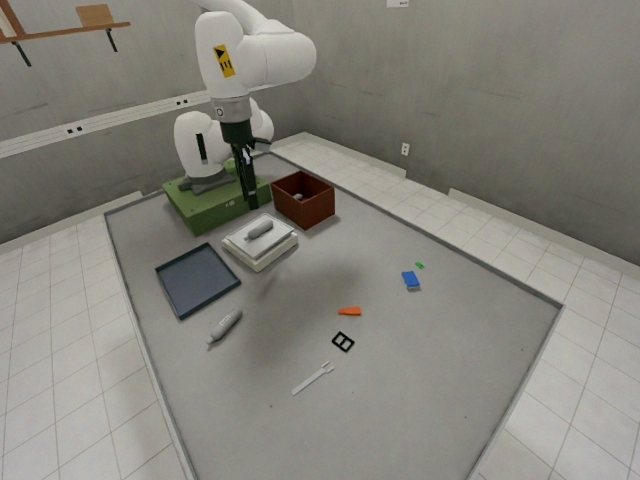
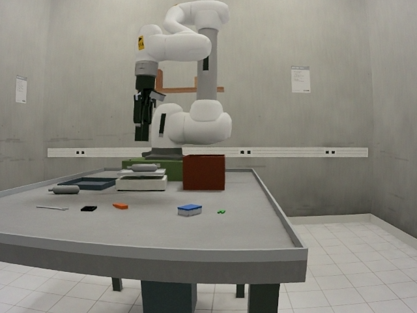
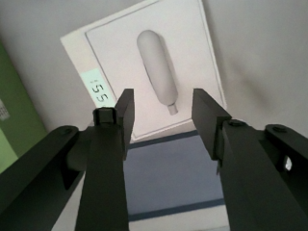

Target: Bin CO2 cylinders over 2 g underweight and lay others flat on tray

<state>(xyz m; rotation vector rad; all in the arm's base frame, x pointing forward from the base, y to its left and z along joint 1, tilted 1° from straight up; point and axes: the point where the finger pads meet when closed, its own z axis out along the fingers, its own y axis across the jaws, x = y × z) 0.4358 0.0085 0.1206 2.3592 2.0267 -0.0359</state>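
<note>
A grey CO2 cylinder (image 1: pixel 258 228) (image 2: pixel 144 167) (image 3: pixel 156 67) lies flat on the white scale (image 1: pixel 273 249) (image 2: pixel 141 184) (image 3: pixel 192 38); the display (image 3: pixel 98 91) is partly cut off by a finger. My gripper (image 1: pixel 253 204) (image 2: pixel 141 136) (image 3: pixel 163 103) hangs above the scale, fingers apart with nothing between them. A second cylinder (image 1: pixel 224 325) (image 2: pixel 64 190) lies on the table in front of the blue tray (image 1: pixel 196 279) (image 2: pixel 87 183) (image 3: pixel 164 178), which holds nothing. A third cylinder (image 1: pixel 297 196) lies inside the red-brown scrap bin (image 1: pixel 310 211) (image 2: pixel 203 171).
The arm's green base (image 1: pixel 206 209) stands behind the scale. Loose on the table lie a blue block (image 1: pixel 410 279), a small green piece (image 1: pixel 419 264), an orange piece (image 1: pixel 349 310), a black buckle (image 1: pixel 342 341) and a white fork (image 1: pixel 311 378).
</note>
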